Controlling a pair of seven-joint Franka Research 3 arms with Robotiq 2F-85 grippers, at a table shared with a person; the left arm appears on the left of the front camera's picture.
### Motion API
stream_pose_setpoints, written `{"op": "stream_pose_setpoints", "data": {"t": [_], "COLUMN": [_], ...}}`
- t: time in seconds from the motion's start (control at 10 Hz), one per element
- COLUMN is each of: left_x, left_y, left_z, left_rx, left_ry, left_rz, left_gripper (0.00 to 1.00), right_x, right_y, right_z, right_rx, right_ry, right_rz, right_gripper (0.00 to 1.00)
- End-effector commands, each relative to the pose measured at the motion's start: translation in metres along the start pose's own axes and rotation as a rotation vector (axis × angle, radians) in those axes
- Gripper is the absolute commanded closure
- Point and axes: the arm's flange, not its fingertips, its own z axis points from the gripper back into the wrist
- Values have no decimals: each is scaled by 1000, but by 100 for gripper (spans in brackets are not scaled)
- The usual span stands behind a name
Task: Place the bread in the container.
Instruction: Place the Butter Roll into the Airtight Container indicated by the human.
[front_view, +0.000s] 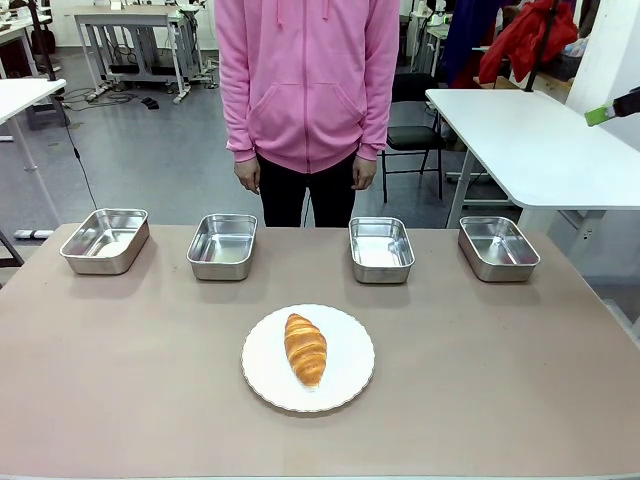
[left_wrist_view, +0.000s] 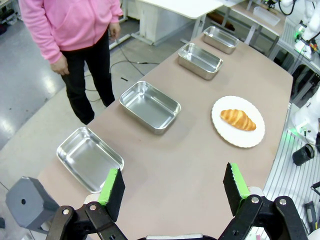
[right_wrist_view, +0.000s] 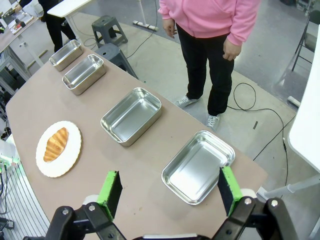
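Front view: the bread (front_view: 305, 348) lies on a plate (front_view: 350, 385) at lower centre, set clear of everything, so either arm can reach it. Four trays (front_view: 221, 245) line the middle band in front of the person (front_view: 308, 80), whose hands hang idle. Which tray is meant you cannot tell.

Left wrist view: your left gripper (left_wrist_view: 171, 172) hangs high at the bottom edge, jaws spread wide and empty, with the bread at centre right. It looks to me like a ready pose.

Right wrist view: your right gripper (right_wrist_view: 168, 175) likewise gapes empty, one tray just beyond its fingers. The bread sits at lower left.
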Motion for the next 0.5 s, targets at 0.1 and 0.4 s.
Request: {"op": "stream_pose_setpoints", "data": {"t": [0.1, 0.4], "left_x": [0, 0], "left_y": [0, 0], "left_z": [2, 2], "left_rx": [-9, -9], "left_ry": [-6, -6], "left_rz": [-1, -1], "left_gripper": [0, 0], "right_x": [1, 1], "right_y": [1, 1], "right_z": [0, 0], "right_rx": [3, 3], "right_ry": [-9, -9], "right_rz": [2, 2], "right_gripper": [0, 0]}}
